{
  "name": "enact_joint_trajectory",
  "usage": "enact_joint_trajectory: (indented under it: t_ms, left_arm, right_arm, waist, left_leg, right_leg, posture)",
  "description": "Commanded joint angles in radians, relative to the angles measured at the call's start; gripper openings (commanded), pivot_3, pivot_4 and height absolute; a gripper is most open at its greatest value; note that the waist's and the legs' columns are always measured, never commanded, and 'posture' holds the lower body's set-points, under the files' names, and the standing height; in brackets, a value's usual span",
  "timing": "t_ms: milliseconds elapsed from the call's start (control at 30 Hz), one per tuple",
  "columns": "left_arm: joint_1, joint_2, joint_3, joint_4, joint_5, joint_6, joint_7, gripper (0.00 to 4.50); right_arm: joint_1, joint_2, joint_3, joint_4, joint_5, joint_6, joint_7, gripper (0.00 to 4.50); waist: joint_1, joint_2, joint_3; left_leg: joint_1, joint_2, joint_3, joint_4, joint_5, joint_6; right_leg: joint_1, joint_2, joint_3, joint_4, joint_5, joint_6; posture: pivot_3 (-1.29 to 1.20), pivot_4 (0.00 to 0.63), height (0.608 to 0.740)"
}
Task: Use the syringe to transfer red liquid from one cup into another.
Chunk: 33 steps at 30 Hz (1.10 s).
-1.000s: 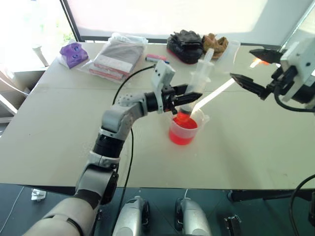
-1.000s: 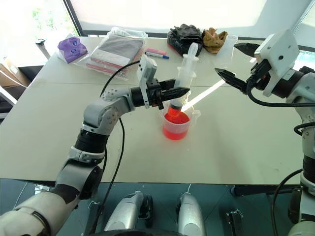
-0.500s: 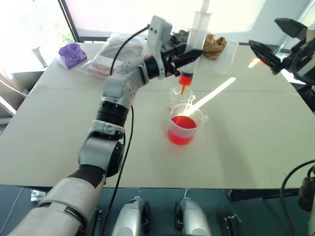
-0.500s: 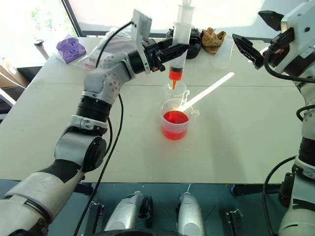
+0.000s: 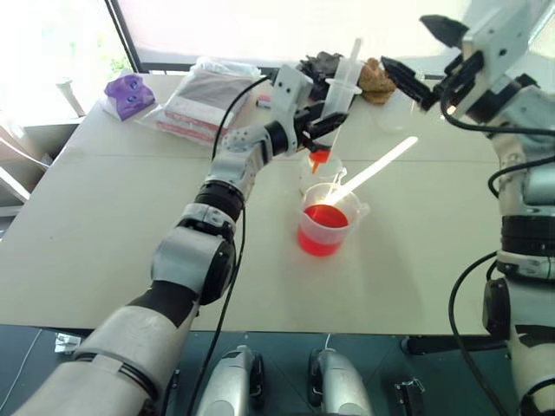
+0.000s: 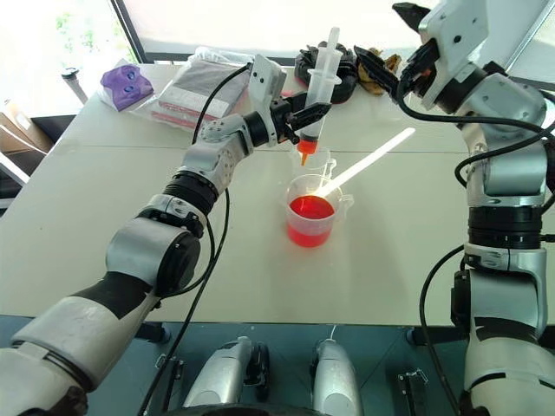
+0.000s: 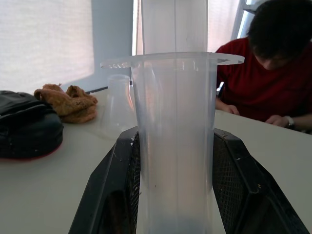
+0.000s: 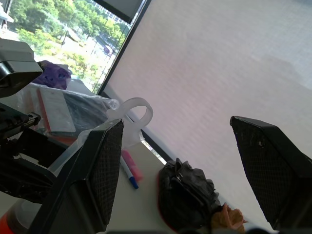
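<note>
My left gripper (image 5: pixel 328 123) is shut on the barrel of the syringe (image 5: pixel 336 95), holding it nearly upright with its plunger pulled out at the top. The barrel (image 7: pixel 173 146) sits between the black fingers (image 7: pixel 111 195). The orange tip (image 6: pixel 303 156) hangs at the mouth of the smaller clear cup (image 6: pixel 317 166). In front of it stands the handled beaker (image 5: pixel 323 232), about half full of red liquid (image 6: pixel 309 208). My right gripper (image 5: pixel 414 48) is open in the air, up and to the right of the plunger top (image 8: pixel 132 109).
Along the table's far edge lie a purple object (image 5: pixel 128 94), bagged packets (image 5: pixel 208 100), a marker pen (image 5: pixel 276 102), black gloves (image 6: pixel 325 65), a brown cloth (image 5: pixel 378 78) and a clear flask (image 7: pixel 117 109). A person in a red shirt (image 7: pixel 273 83) sits across the table.
My left gripper lifted the syringe out of the beaker, swung it high, then lowered its tip to the smaller cup. My right gripper rose and moved left toward the plunger.
</note>
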<state>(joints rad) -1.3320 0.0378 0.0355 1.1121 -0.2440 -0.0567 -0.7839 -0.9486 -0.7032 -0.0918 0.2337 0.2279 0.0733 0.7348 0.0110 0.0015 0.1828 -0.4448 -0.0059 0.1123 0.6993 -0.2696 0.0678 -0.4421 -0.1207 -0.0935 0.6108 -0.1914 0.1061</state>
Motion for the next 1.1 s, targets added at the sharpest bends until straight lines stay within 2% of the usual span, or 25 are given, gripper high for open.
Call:
enact_joint_trajectory:
  t_ms: [33,533,733,833,1000,1033,1100]
  left_arm:
    - [-0.04,-0.01,0.02,-0.005,0.009,-0.036,-0.008,1.55]
    - [-0.026,-0.025,0.024,0.005,0.044,-0.071,-0.037,1.55]
    - [-0.015,-0.026,0.014,0.016,0.067,-0.088,-0.041,1.55]
    - [-0.013,-0.025,0.013,0.023,0.078,-0.098,-0.039,1.55]
    - [-0.01,-0.027,0.009,0.031,0.092,-0.116,-0.039,1.55]
    - [-0.009,-0.028,0.01,0.03,0.094,-0.118,-0.04,1.55]
    - [-0.009,-0.029,0.009,0.03,0.099,-0.123,-0.041,1.55]
  right_arm:
    - [-0.06,0.003,0.001,0.05,-0.026,-0.066,0.014,3.62]
    - [-0.233,0.073,0.05,0.384,-0.104,-0.264,0.066,3.62]
    - [-0.27,0.099,0.052,0.465,-0.095,-0.298,0.128,3.62]
    - [-0.268,0.106,0.058,0.474,-0.095,-0.304,0.166,2.85]
    - [-0.261,0.114,0.062,0.481,-0.102,-0.313,0.188,0.28]
    - [-0.26,0.115,0.062,0.479,-0.102,-0.313,0.189,0.06]
    - [-0.259,0.118,0.062,0.478,-0.102,-0.314,0.191,0.06]
  waist:
    - [0.0,0.0,0.0]
    - [-0.007,0.0,0.0]
    - [-0.009,0.0,0.0]
    - [-0.01,0.0,0.0]
    - [-0.012,0.0,0.0]
    - [-0.013,0.0,0.0]
    - [-0.017,0.0,0.0]
  left_leg:
    - [0.0,0.0,0.0,0.0,0.0,0.0]
    - [0.0,0.0,0.0,0.0,0.0,0.0]
    - [0.0,0.0,0.0,0.0,0.0,0.0]
    - [0.0,0.0,0.0,0.0,0.0,0.0]
    - [0.0,0.0,0.0,0.0,0.0,0.0]
    - [0.0,0.0,0.0,0.0,0.0,0.0]
    - [0.0,0.0,0.0,0.0,0.0,0.0]
  right_leg:
    - [0.0,0.0,0.0,0.0,0.0,0.0]
    - [0.0,0.0,0.0,0.001,0.0,0.0]
    - [0.0,0.0,0.0,0.001,0.0,0.0]
    - [0.0,0.0,0.0,0.001,0.0,0.0]
    - [0.0,0.0,0.0,0.001,0.0,0.0]
    - [0.0,0.0,0.0,0.001,0.0,0.0]
    - [0.0,0.0,0.0,0.001,0.0,0.0]
  posture:
    - [0.0,0.15,0.74]
    - [0.0,0.15,0.74]
    - [0.0,0.15,0.74]
    - [0.0,0.15,0.74]
    - [0.0,0.15,0.74]
    - [0.0,0.15,0.74]
    - [0.0,0.15,0.74]
